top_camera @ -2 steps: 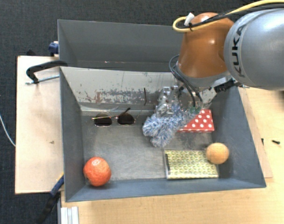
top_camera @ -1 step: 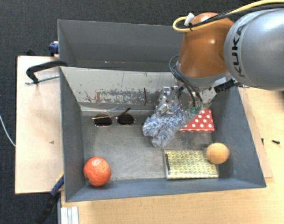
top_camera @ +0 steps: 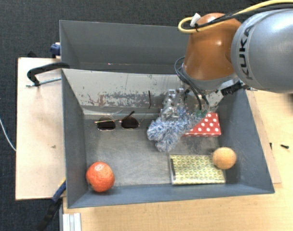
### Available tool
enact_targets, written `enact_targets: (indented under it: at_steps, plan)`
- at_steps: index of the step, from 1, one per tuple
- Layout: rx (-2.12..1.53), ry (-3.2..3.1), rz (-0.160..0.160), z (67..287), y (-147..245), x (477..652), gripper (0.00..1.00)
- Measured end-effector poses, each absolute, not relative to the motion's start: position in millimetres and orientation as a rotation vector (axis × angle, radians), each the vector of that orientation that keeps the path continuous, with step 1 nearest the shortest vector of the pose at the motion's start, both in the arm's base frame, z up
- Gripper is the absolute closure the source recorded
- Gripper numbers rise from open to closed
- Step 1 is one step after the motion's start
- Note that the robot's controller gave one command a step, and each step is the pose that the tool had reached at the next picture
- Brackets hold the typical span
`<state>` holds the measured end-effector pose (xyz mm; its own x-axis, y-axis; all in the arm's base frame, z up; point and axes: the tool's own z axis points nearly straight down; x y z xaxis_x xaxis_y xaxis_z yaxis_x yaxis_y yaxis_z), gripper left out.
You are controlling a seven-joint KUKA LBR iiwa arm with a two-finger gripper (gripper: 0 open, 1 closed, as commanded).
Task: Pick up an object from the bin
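My gripper (top_camera: 173,110) hangs under the orange wrist cover at the back right of the bin. Its metal fingers (top_camera: 171,101) stand close together, and their tips sink into the top of a blue-and-white speckled cloth (top_camera: 166,130). The cloth is bunched between them and droops down and to the left onto the bin floor. A red piece with white dots (top_camera: 207,125) lies just right of the cloth, partly tucked under it.
A green patterned flat pad (top_camera: 197,169) lies at the front right with an orange ball (top_camera: 224,158) at its upper right corner. Dark sunglasses (top_camera: 116,124) rest by the back wall at left. A red-orange fruit (top_camera: 100,176) sits in the front left corner.
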<state>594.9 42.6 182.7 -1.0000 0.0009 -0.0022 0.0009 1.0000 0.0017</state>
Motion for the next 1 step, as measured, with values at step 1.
enact_targets:
  at_steps: [1]
  plan:
    - [0.001, 3.139, 0.003, 182.7, 42.6, 594.9, 1.00]
